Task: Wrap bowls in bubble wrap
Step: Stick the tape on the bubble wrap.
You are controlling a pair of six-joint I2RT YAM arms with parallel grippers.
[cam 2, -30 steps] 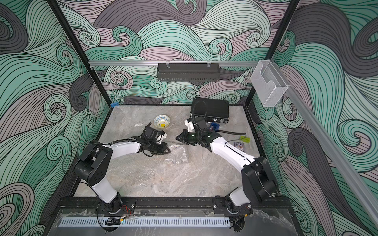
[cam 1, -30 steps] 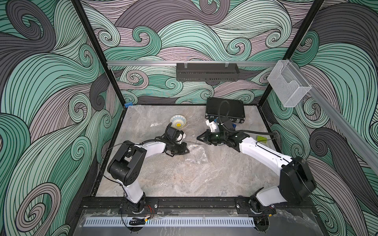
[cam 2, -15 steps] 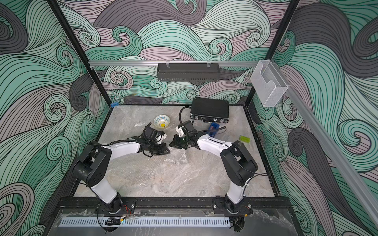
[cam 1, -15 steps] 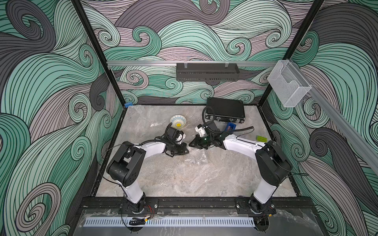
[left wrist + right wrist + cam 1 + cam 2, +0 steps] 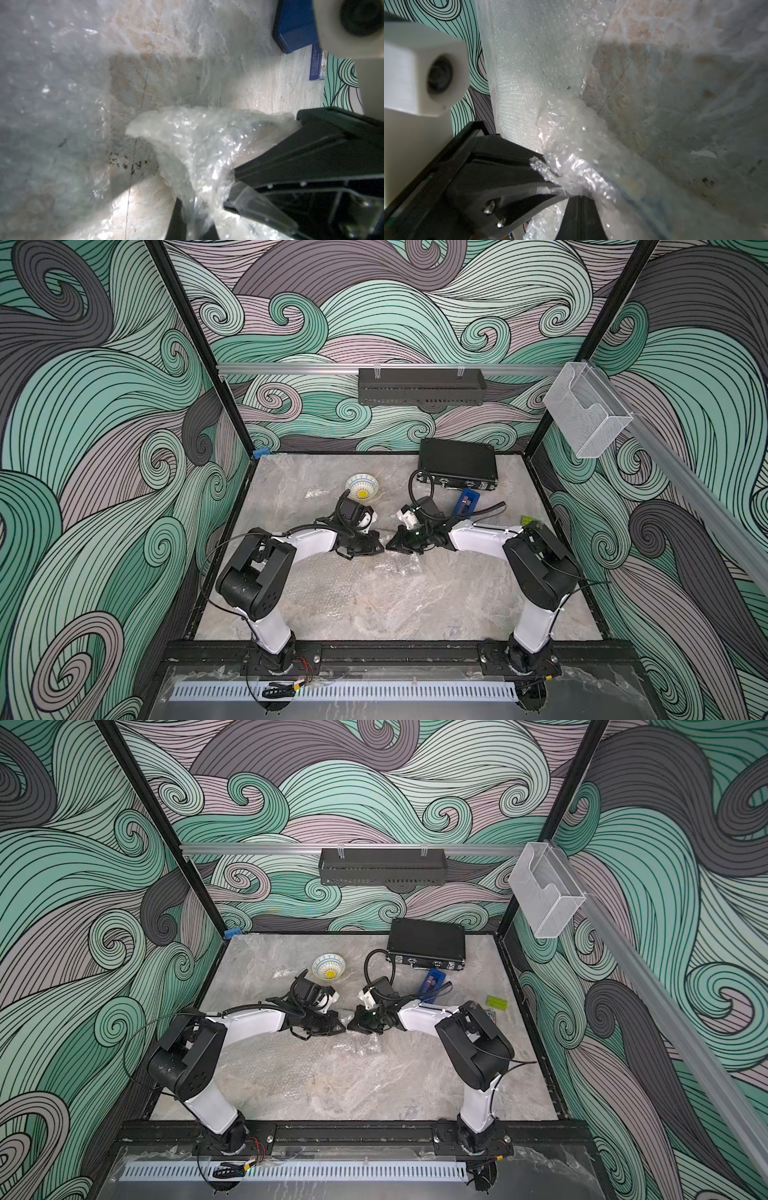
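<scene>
A pale bowl (image 5: 362, 486) (image 5: 328, 966) with a teal-yellow pattern and yellow centre stands bare at the back of the table, behind my left wrist. Clear bubble wrap (image 5: 365, 585) (image 5: 357, 1048) lies spread over the middle of the table. My left gripper (image 5: 376, 547) (image 5: 340, 1027) and right gripper (image 5: 392, 545) (image 5: 353, 1025) meet tip to tip over it. In the left wrist view my left gripper (image 5: 193, 224) is shut on a bunched fold of bubble wrap (image 5: 197, 145). In the right wrist view my right gripper (image 5: 579, 199) is shut on the same raised bunch (image 5: 571, 135).
A black case (image 5: 457, 464) lies at the back right, with a blue box (image 5: 468, 502) (image 5: 295, 27) in front of it. A small green item (image 5: 530, 519) sits near the right wall. A black rack (image 5: 419, 385) and a clear holder (image 5: 586, 414) hang on the walls.
My right arm has folded and its gripper has moved left and nearer, coming up against the left gripper with the wrap. The left arm has stayed put.
</scene>
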